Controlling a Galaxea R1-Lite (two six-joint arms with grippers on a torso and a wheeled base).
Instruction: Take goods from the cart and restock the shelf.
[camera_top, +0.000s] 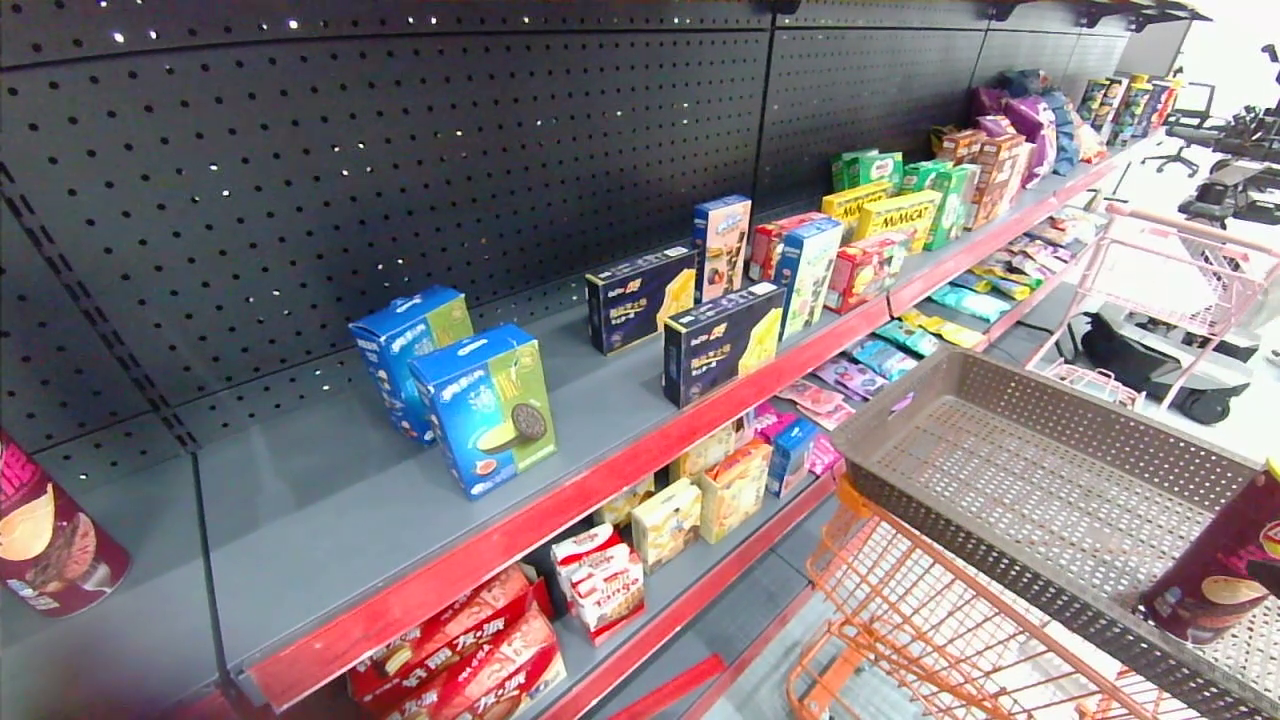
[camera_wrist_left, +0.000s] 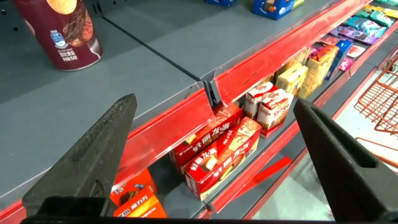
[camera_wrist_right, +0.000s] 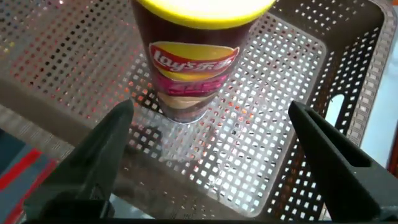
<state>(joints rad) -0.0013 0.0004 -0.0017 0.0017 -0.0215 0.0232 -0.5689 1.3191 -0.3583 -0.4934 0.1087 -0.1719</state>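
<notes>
A maroon chips can with a yellow lid (camera_wrist_right: 189, 59) stands upright in the brown perforated basket (camera_top: 1040, 470) on top of the orange cart (camera_top: 900, 620); the same chips can (camera_top: 1225, 560) sits at the basket's near right corner. My right gripper (camera_wrist_right: 208, 162) hangs open just above and short of it, nothing between its fingers. A second maroon chips can (camera_top: 50, 530) stands on the grey shelf (camera_top: 330, 500) at the far left, seen too as the can (camera_wrist_left: 59, 31) beyond my left gripper (camera_wrist_left: 208, 162), which is open and empty over the shelf's red front edge (camera_wrist_left: 205, 106).
Blue cookie boxes (camera_top: 470, 400), dark boxes (camera_top: 720, 340) and several more cartons stand along the shelf. Lower shelves hold red boxes (camera_wrist_left: 217, 152) and snack packs. A pink cart (camera_top: 1180, 280) stands farther right. Bare shelf lies between the left can and the blue boxes.
</notes>
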